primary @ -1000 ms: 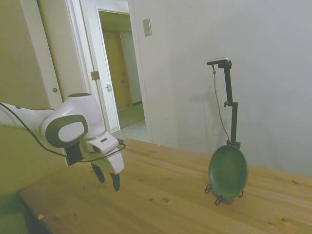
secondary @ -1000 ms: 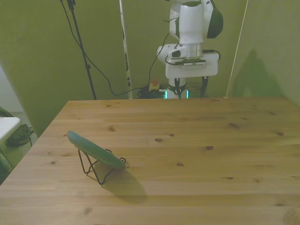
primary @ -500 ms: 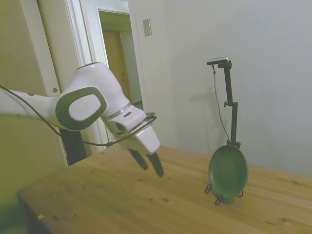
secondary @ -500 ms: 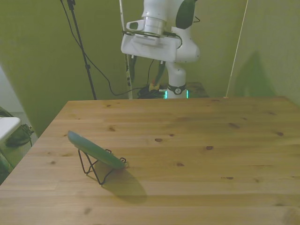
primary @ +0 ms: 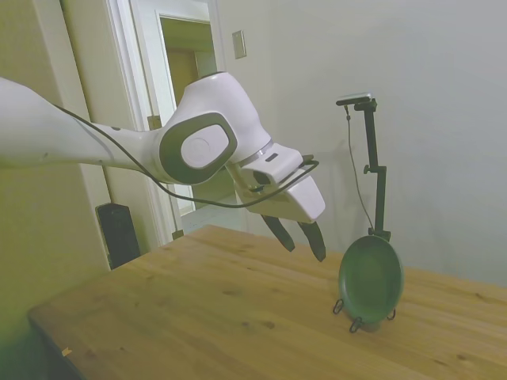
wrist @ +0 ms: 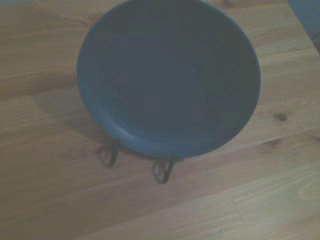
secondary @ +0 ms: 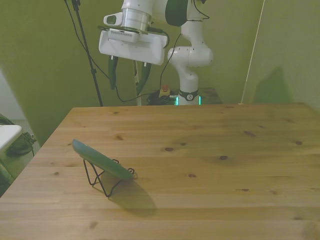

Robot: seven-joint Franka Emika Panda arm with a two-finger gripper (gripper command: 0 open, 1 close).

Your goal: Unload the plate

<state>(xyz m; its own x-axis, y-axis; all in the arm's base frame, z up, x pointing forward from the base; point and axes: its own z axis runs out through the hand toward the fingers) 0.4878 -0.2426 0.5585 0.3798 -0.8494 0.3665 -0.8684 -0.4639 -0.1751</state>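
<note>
One dark green plate (primary: pixel 371 278) leans tilted in a thin black wire stand (secondary: pixel 102 178) on the wooden table (secondary: pixel 210 165), toward the front view's left. The claw (primary: pixel 301 236) hangs in the air, fingers spread apart and holding nothing. In the side view the plate sits at about 4 o'clock from the claw, near but apart.

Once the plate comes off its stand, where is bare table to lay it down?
Nearly all of the table is bare: the whole stretch toward the front view's right of the plate. The only occupied spot is the plate's wire stand, near the front view's left edge.
</note>
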